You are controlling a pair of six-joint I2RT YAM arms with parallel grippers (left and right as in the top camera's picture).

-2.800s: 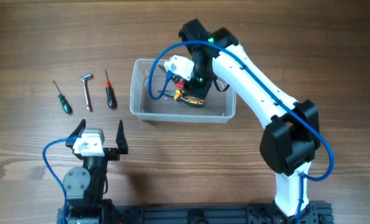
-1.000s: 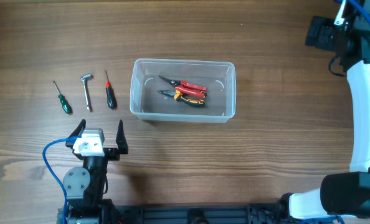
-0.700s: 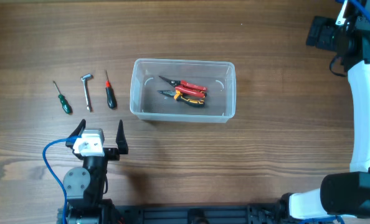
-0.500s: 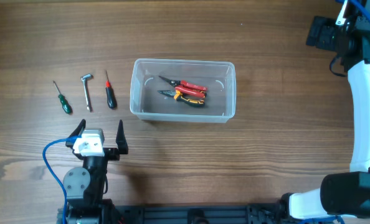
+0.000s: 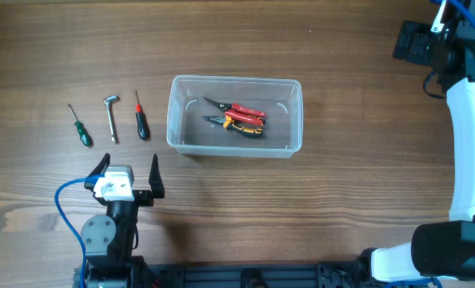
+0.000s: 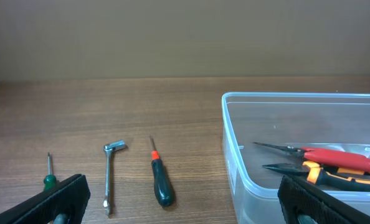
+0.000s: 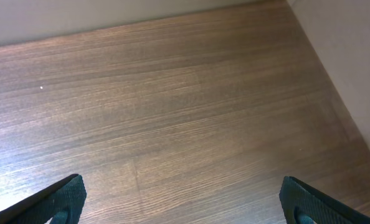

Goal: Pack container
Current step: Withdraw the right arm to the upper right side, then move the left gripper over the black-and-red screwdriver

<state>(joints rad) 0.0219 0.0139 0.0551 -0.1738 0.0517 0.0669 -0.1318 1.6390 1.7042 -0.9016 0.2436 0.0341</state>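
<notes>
The container, a clear plastic tub, stands mid-table. Inside it lie red-handled pliers and orange-and-black pliers. In the left wrist view the container's rim is at the right, with both pliers showing through. My left gripper rests open near the front edge, left of and in front of the tub, with nothing between its fingers. My right gripper is open at the back right corner, far from the tub, and its wrist view shows only bare wood.
Three tools lie in a row left of the tub: a green-handled screwdriver, a metal L-shaped wrench and a dark-handled screwdriver with a red collar. A wall edge runs along the table's right side.
The right arm has pulled out of the container and swung to the back right corner. The red pliers it covered now lie in the tub. Nothing moved in the last second.
</notes>
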